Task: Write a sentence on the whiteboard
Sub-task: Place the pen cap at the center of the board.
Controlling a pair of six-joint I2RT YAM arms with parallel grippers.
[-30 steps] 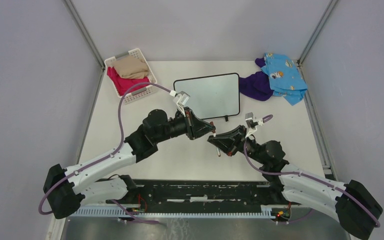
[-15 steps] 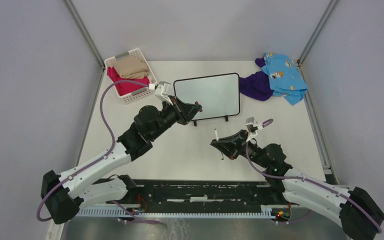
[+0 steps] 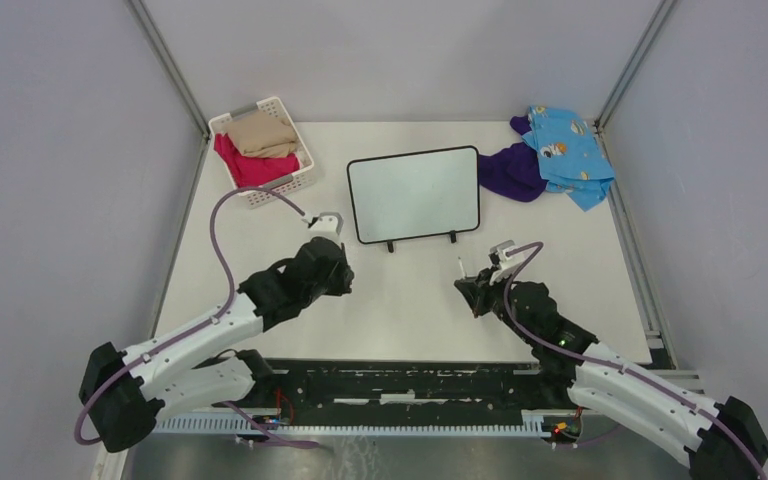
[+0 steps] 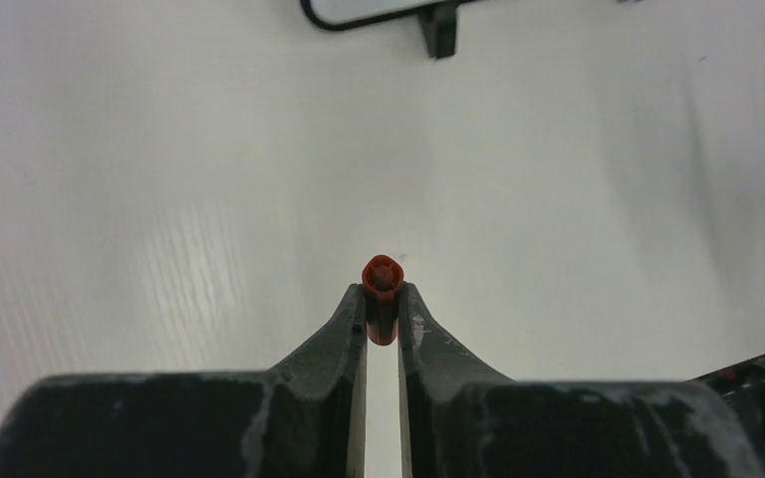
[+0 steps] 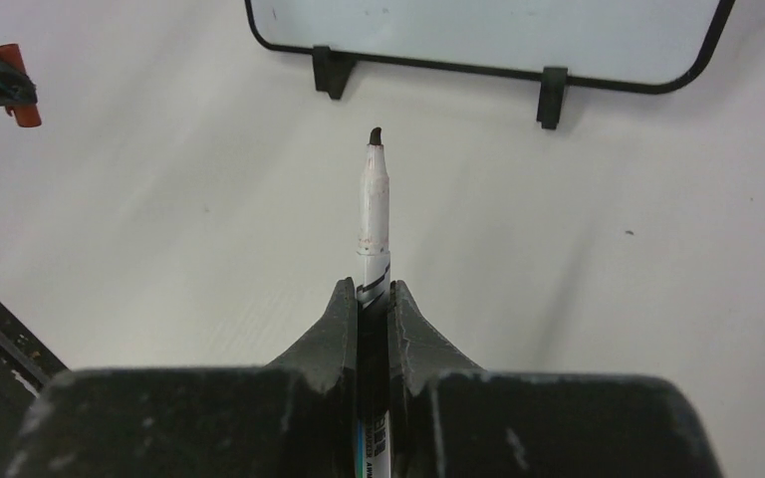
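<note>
In front of the black-framed white whiteboard [image 3: 415, 193], your right pincer [image 5: 372, 291] clamps a white dark-tipped marker pen [image 5: 375, 214], its label print unreadable; your left pincer [image 4: 382, 294] clamps a small red cap [image 4: 382, 275].

Two white arms [image 3: 188, 335] with black joints [image 3: 117, 396] and looped purple cables [image 3: 216, 240]
</note>
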